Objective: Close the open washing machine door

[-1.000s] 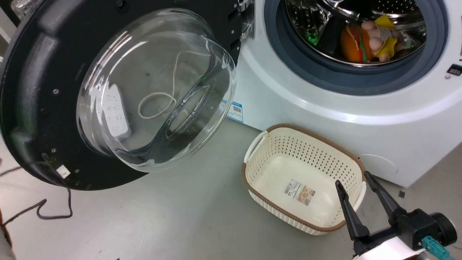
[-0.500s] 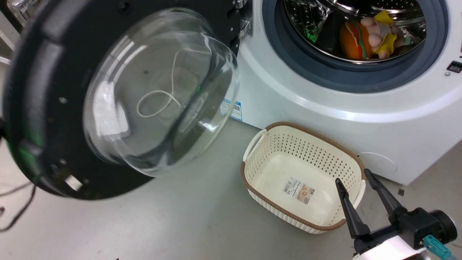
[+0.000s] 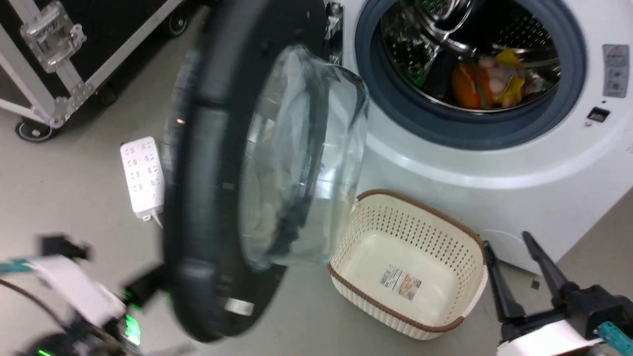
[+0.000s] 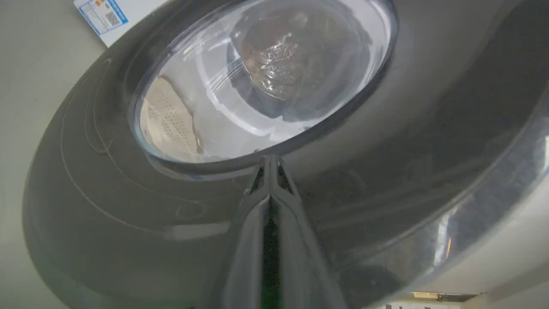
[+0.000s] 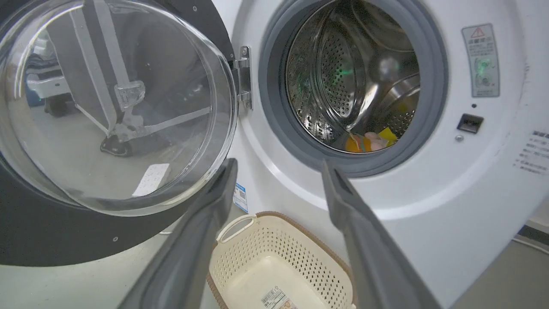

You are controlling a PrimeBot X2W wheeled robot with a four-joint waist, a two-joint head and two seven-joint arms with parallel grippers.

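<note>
The washing machine door stands about half open, edge-on in the head view, with its clear glass bowl bulging toward the white washing machine. In the left wrist view my left gripper is shut with nothing in it. Its tips press on the door's dark outer face, just under the round window. My blurred left arm reaches in behind the door at the lower left. My right gripper hangs open near the machine's lower front, apart from the door. Soft toys lie in the steel drum.
A cream perforated basket with a brown rim sits on the floor in front of the machine, beside the door's lower edge. A white power strip lies on the floor at the left. A black flight case on wheels stands behind it.
The door has swung from wide open toward the machine and now stands edge-on. My left arm has come into the head view behind it. The camera shifted; the right gripper barely moved.
</note>
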